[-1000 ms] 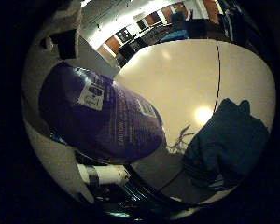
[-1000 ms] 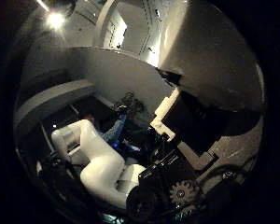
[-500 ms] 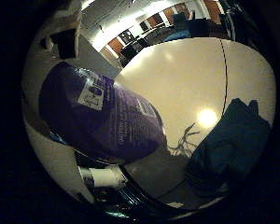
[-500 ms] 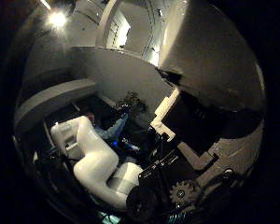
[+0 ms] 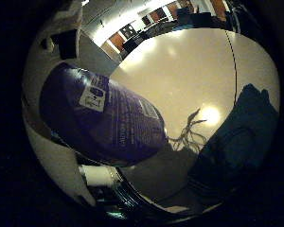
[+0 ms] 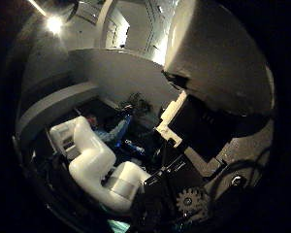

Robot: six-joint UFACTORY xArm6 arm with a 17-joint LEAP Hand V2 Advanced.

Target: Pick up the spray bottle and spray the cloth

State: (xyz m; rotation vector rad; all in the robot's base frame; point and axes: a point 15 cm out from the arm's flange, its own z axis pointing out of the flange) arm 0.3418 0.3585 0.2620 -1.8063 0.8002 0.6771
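Note:
The spray bottle (image 5: 109,123), with a purple label, fills much of the little finger side view and lies close against my palm. My right hand (image 5: 57,161) has white fingers curled round it, and its white and black parts and a gear (image 6: 194,194) show in the thumb side view. The bottle hangs above the pale table (image 5: 189,71) and casts a shadow on it. The dark blue cloth (image 5: 241,137) lies crumpled on the table beside that shadow, apart from the bottle. The bottle's nozzle is hidden.
A dark seam (image 5: 234,61) runs across the table near the cloth. My white arm (image 6: 92,160) bends below the hand, over dark equipment. A low grey wall (image 6: 121,73) and desks stand in the room beyond.
Both pictures have shifted a little, so the hand has moved slightly with the bottle still in it. The cloth lies where it was.

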